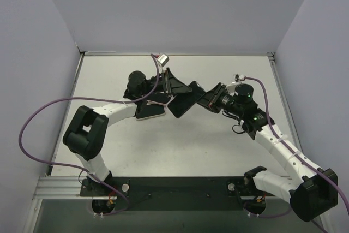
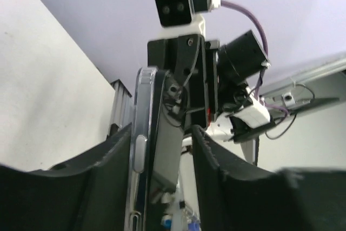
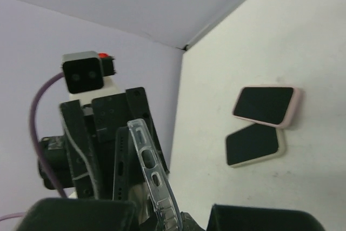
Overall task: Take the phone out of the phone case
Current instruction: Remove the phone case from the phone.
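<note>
The dark phone [image 1: 182,103] in its clear phone case [image 3: 149,172] hangs in the air between both arms at mid table. In the left wrist view the cased phone [image 2: 145,150] stands on edge against one finger [image 2: 86,187] of my left gripper [image 2: 163,132]. A gap separates it from the other finger [image 2: 243,193], so that gripper is open around it. In the right wrist view the clear case edge bends away from the phone's dark side [image 3: 120,166]. That edge runs down into my right gripper [image 3: 173,217], which is shut on it.
Two other phones lie on the table under the left arm: one in a pink case [image 3: 267,105] and one in a pale case [image 3: 254,144], both seen from above as a dark slab [image 1: 150,110]. Walls enclose the table on three sides.
</note>
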Action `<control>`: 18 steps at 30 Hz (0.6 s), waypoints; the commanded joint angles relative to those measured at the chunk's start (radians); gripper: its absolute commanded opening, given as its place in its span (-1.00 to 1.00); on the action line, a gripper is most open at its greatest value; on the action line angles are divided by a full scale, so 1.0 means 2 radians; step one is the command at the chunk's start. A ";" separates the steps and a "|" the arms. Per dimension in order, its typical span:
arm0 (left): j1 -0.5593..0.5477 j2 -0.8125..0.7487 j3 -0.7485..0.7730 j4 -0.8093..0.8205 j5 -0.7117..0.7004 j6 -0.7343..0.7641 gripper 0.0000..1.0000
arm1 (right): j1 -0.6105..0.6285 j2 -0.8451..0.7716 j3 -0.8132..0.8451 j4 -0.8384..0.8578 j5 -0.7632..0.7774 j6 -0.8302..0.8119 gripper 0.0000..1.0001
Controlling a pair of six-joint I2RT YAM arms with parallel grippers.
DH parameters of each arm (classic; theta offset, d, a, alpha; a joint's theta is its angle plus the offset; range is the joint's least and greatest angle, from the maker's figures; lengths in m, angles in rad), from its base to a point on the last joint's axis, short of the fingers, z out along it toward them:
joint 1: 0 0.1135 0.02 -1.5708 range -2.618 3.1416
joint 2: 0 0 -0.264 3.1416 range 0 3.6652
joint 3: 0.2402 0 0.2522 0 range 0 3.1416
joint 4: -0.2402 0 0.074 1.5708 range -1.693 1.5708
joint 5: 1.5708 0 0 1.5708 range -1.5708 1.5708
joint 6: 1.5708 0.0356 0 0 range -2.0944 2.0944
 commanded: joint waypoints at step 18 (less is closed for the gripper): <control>-0.075 -0.010 0.057 -0.469 -0.284 0.337 0.79 | -0.053 0.074 0.039 -0.326 0.048 -0.153 -1.00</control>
